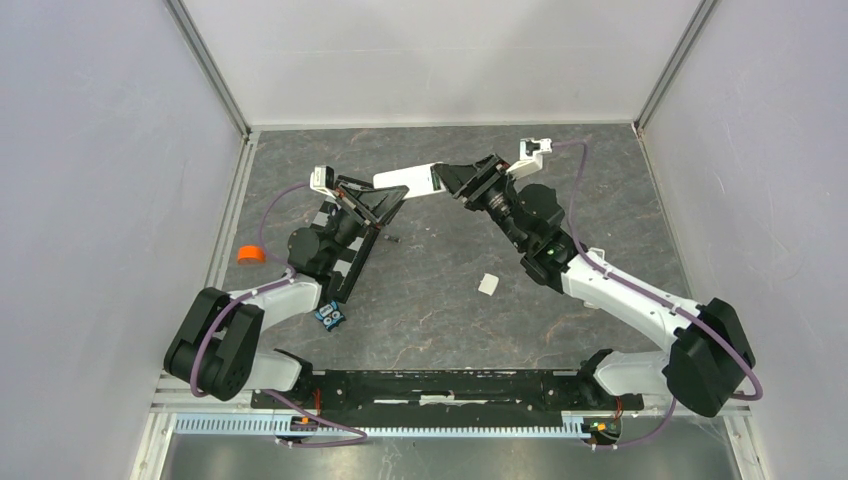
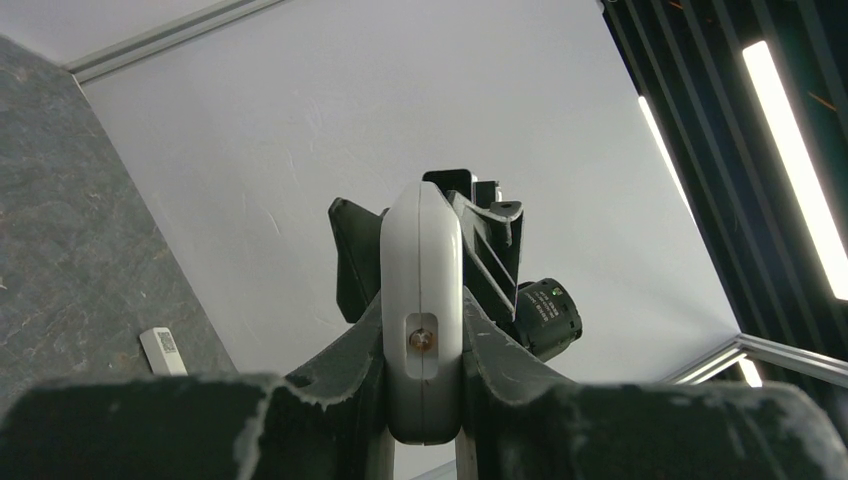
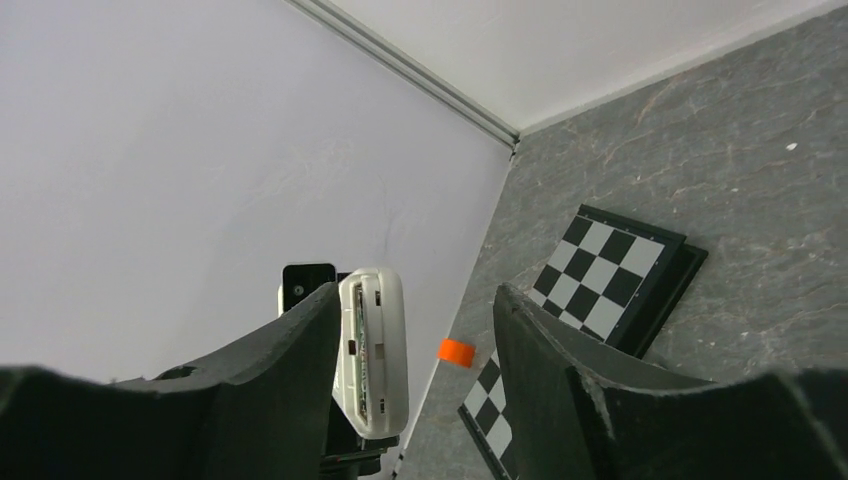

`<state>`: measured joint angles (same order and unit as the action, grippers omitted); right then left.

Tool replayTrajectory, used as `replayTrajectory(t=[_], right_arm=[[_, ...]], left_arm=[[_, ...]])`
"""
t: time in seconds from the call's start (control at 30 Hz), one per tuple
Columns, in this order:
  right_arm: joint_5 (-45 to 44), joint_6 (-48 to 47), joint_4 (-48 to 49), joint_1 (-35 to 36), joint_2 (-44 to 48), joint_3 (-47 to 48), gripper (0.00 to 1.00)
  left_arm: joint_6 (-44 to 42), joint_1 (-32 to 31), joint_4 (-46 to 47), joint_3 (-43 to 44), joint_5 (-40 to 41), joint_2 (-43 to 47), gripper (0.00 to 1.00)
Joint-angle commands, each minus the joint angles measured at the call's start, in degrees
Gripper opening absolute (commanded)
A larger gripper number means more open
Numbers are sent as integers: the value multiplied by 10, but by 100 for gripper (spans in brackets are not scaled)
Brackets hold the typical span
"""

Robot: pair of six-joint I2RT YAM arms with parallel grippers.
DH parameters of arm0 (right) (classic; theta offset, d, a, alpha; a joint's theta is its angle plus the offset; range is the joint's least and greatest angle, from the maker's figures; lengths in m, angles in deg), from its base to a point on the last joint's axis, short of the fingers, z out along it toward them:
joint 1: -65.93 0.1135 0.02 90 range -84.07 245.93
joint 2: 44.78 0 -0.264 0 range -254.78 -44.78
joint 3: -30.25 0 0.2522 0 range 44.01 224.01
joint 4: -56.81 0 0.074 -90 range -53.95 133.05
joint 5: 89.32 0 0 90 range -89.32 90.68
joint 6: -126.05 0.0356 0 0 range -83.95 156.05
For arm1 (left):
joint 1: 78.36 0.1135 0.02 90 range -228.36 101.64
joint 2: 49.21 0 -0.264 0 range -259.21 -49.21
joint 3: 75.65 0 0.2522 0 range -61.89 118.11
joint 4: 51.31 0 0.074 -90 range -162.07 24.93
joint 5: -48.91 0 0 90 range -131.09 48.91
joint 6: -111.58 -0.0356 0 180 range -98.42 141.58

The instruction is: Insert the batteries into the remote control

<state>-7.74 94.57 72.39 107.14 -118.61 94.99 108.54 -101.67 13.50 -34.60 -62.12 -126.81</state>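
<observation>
now | left claw (image 2: 422, 350) is clamping the remote (image 1: 408, 180) above the table (image 1: 450, 320) | right claw (image 3: 430, 320) is gaping around its other end, one finger (image 3: 290, 370) just beside it | risk: closing unevenly, it may be twisting the remote loose

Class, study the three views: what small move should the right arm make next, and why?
Probably close the right gripper on the remote control. Its fingers stand open, one against the remote, the other apart from it, while the left gripper alone clamps it. A second grip would likely steady it for loading.
</observation>
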Motion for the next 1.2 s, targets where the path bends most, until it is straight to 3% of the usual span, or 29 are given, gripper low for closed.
replayTrajectory(t=[0.0, 0.2, 0.5, 0.63, 0.97, 1.17], right_arm=[[31, -62, 18, -8, 33, 4, 64], [67, -113, -17, -12, 41, 8, 60], [76, -150, -62, -13, 37, 15, 31], [92, -162, -87, -13, 16, 35, 23], [157, -223, -136, -13, -36, 68, 20], [154, -276, -185, -13, -50, 87, 20]], left_arm=[[-12, 4, 37, -4, 2, -1, 2], [-17, 7, 32, -3, 1, 2, 2], [-17, 7, 31, 3, -3, 1, 2], [-22, 7, 31, 5, -10, 2, 2], [-59, 7, -5, 25, -53, 11, 2], [-108, 8, -82, 33, -67, 39, 2]])
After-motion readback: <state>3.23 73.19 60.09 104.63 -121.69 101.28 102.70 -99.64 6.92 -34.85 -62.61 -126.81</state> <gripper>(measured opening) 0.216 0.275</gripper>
